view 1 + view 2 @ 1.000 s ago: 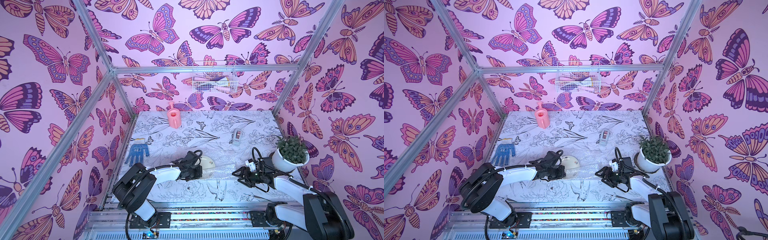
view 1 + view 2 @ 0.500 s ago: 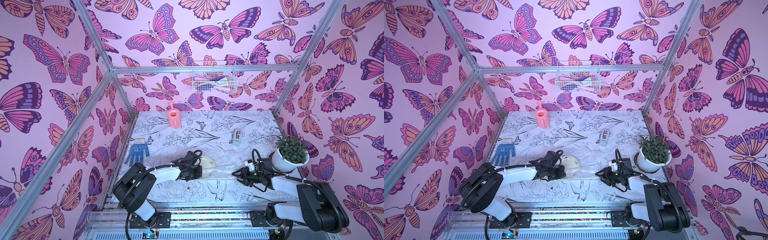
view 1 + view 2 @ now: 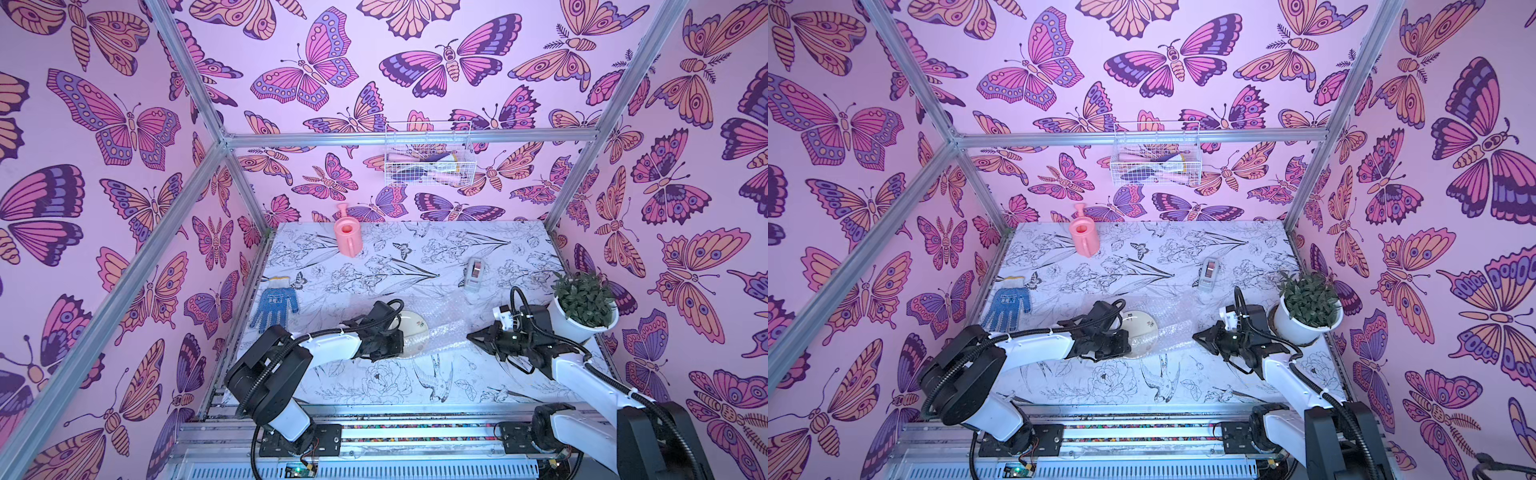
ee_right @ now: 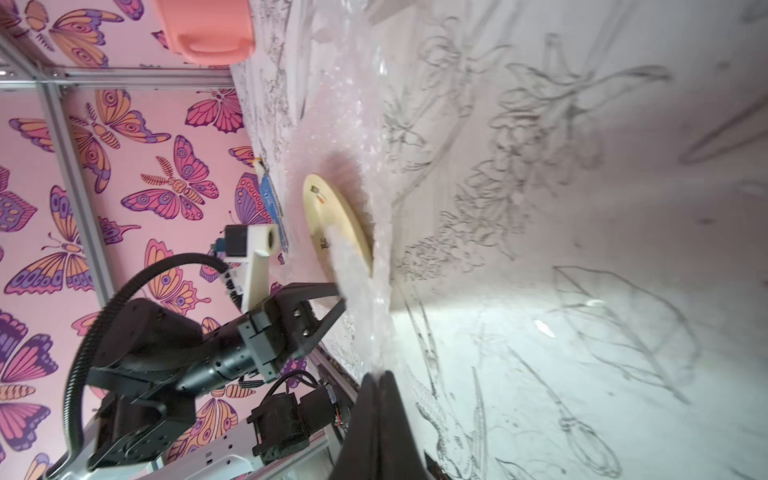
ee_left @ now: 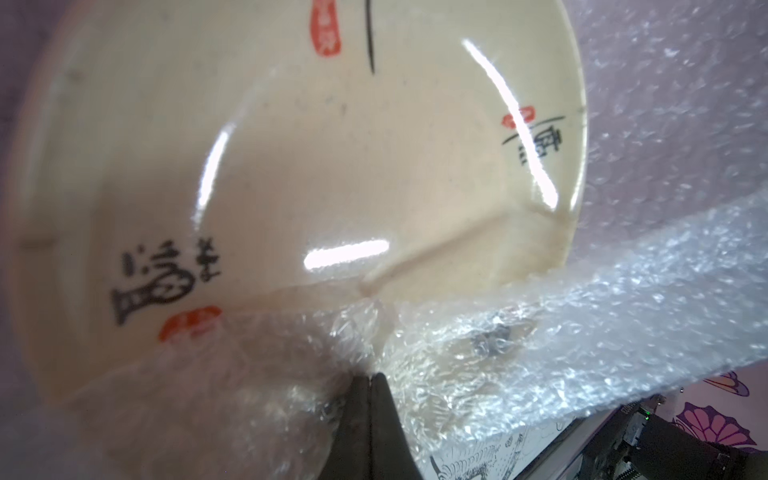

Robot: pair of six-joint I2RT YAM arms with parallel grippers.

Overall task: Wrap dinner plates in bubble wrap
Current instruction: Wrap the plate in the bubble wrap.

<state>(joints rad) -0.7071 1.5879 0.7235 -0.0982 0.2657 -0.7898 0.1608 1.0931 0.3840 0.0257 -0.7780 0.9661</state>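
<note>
A cream-white dinner plate [image 3: 409,328] [image 3: 1139,326] with dark and red motifs lies on the bubble wrap [image 3: 446,328] [image 3: 1177,330] mid-table. A fold of the wrap covers the plate's near edge. My left gripper [image 3: 400,345] [image 3: 1126,345] is at that edge. In the left wrist view its tips [image 5: 370,376] are shut on crinkled bubble wrap [image 5: 582,324] over the plate [image 5: 311,166]. My right gripper [image 3: 470,336] [image 3: 1196,336] points left at the wrap's right edge. In the right wrist view its tips [image 4: 378,374] are shut on the wrap's edge [image 4: 365,291], beyond which lies the plate [image 4: 328,216].
A potted plant [image 3: 584,307] stands just right of my right arm. A grey tape dispenser [image 3: 475,272] sits behind the wrap, a blue glove [image 3: 274,309] at the left edge and a pink watering can [image 3: 348,237] at the back. A wire basket [image 3: 428,160] hangs on the back wall.
My right gripper has gone from open to shut at the wrap's right edge, rising slightly. The left arm and the plate have stayed put.
</note>
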